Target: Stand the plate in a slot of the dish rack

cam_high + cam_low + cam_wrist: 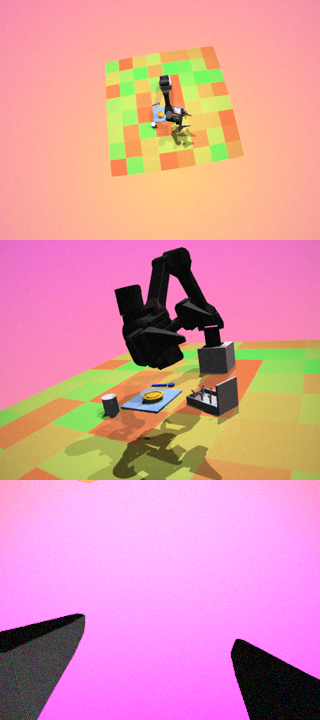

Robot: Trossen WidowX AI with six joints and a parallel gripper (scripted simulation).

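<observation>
The yellow plate (160, 114) (152, 396) lies flat on the light-blue board (155, 119) (171, 397). The grey dish rack (178, 110) (227, 397) stands beside the board, apart from it, with a tall wall at one end and several thin upright rails inside. Its slots look empty. My gripper (190, 120) (198, 326) (160, 635) is open and empty, its fingers wide apart. It is high in the air, turned sideways and pointing away from the plate. In the wrist view only plain background shows between the fingers; neither plate nor rack shows there.
A blue spoon-like thing (155, 104) (158, 385) lies just beyond the board on the arm-base side. A white-topped grey cylinder (153, 124) (111, 405) stands near the board's opposite corner. The arm's grey base block (211, 360) stands behind the rack and board.
</observation>
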